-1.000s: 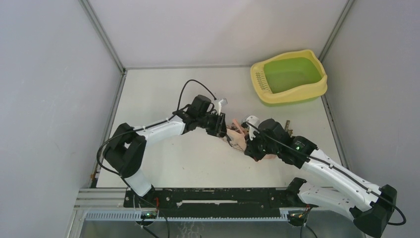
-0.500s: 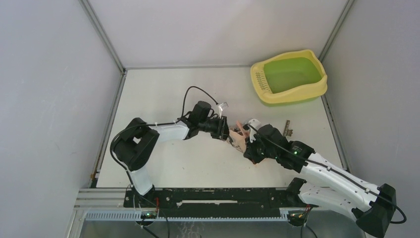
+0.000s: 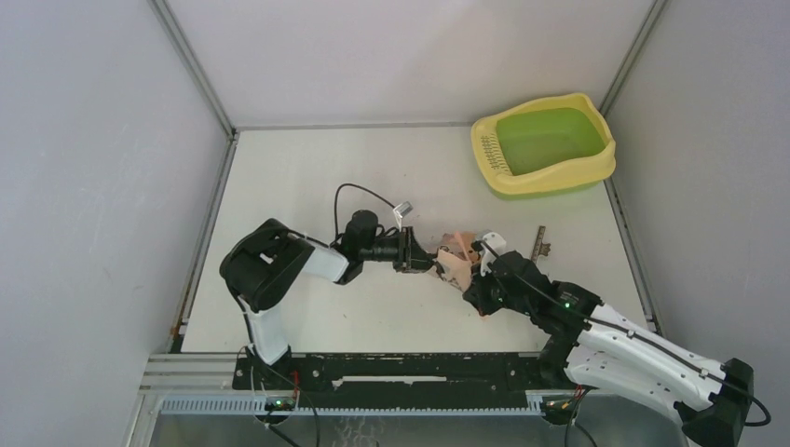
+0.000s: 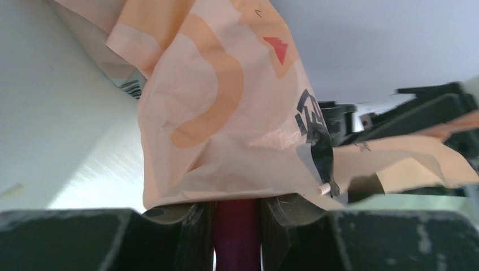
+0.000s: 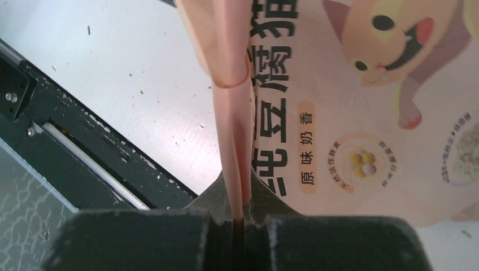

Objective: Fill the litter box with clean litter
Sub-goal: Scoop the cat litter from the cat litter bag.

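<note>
The litter box [image 3: 545, 140], pale yellow with a lime-green basin, stands at the far right corner and looks bare inside. Mid-table lies the peach-pink printed bag [image 3: 456, 257] [image 4: 226, 113] [image 5: 350, 113]. My left gripper [image 3: 424, 259] [image 4: 237, 206] is shut on a magenta scoop handle [image 4: 237, 228], which disappears under the bag's edge. My right gripper [image 3: 477, 282] [image 5: 240, 212] is shut on a folded edge of the bag. Litter shows only as scattered dark specks [image 5: 141, 92] on the table.
A small dark strip [image 3: 538, 244] lies on the table right of the bag. The black front rail [image 5: 68, 147] runs on the near side of the right gripper. Grey walls enclose the table on three sides.
The left arm has dropped low and its gripper has slid forward and to the right with the scoop. The right arm has folded lower, and the bag has shifted slightly between the two grippers.
</note>
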You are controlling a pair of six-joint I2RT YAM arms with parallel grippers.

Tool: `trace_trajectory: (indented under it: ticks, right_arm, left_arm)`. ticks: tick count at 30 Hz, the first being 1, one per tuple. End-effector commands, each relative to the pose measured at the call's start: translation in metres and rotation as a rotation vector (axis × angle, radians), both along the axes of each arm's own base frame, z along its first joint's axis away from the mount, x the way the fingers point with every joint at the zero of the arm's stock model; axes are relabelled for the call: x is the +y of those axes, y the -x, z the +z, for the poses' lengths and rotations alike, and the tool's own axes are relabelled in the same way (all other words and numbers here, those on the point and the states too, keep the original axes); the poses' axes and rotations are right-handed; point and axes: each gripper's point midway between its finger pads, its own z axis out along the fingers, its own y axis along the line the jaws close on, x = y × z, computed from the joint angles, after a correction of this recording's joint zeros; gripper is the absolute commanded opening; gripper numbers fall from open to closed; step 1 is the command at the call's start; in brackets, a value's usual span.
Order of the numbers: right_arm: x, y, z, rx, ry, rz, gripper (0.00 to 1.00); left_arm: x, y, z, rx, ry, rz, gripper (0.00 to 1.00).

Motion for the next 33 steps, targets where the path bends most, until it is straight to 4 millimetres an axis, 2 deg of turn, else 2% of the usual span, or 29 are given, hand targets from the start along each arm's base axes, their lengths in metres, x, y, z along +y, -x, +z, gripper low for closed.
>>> trace_trajectory:
  ticks: [1,8,11,15,20,26,33]
  right_arm:
    - [-0.004,-0.034,0.047,-0.164,-0.141,-0.191,0.00]
    - [-0.025,-0.033,0.039,-0.151,-0.098,-0.293,0.00]
    - [-0.028,-0.031,0.034,-0.142,-0.082,-0.317,0.00]
    - [-0.031,-0.027,0.025,-0.132,-0.060,-0.350,0.00]
    - [-0.045,-0.026,0.017,-0.117,-0.022,-0.429,0.00]
    - [-0.060,-0.028,0.020,-0.108,-0.055,-0.527,0.00]
    - [-0.060,-0.024,0.015,-0.092,-0.049,-0.540,0.00]
  left_arm:
    - [0.015,0.027,0.010,0.137,0.112,-0.030,0.01]
    - [0.034,0.039,0.014,0.198,0.188,0.030,0.01]
    - [0.048,0.042,0.005,0.214,0.179,0.070,0.01]
    - [0.056,0.040,-0.003,0.218,0.162,0.133,0.00]
    - [0.065,0.041,0.002,0.164,0.167,0.201,0.00]
    - [0.081,0.044,0.013,0.079,0.192,0.289,0.01]
    - [0.088,0.050,0.013,0.080,0.191,0.311,0.01]
